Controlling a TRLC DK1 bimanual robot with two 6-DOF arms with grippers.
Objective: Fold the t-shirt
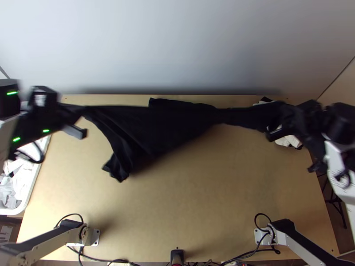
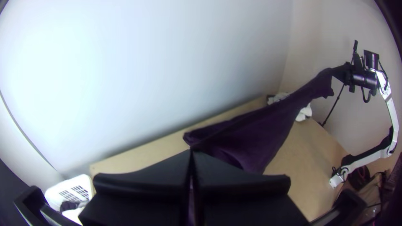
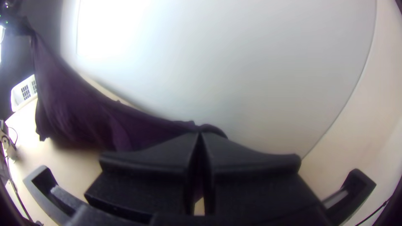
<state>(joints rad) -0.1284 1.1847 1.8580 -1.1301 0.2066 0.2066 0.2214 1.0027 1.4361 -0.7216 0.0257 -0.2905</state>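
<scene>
Jaws on both arms are closed on the t-shirt (image 1: 164, 128), one at each end. L gripper (image 1: 71, 116) is up past the far L corner of the surface (image 1: 199, 199), cloth pinched btwn its two flat black fingers; L wrist view has them nearly meeting w/ a dark strip of fabric in the gap. R gripper (image 1: 284, 119) has the opp. end nr the far R corner, same grip. T-shirt's dark, pulled into a long band across the far part of the surface, top edge taut btwn the grippers, rest hanging below in loose folds, not flat. Lowest bit droops on the L side, bunched at its tip; can't tell if that tip touches wood. Another part pokes out on the far side, nr the wall (image 1: 177, 48). White cloth (image 1: 290, 141) lies crumpled at the far R corner, close to R gripper. White basket (image 2: 83, 181) w/ pale fabric inside is just off the L edge.
</scene>
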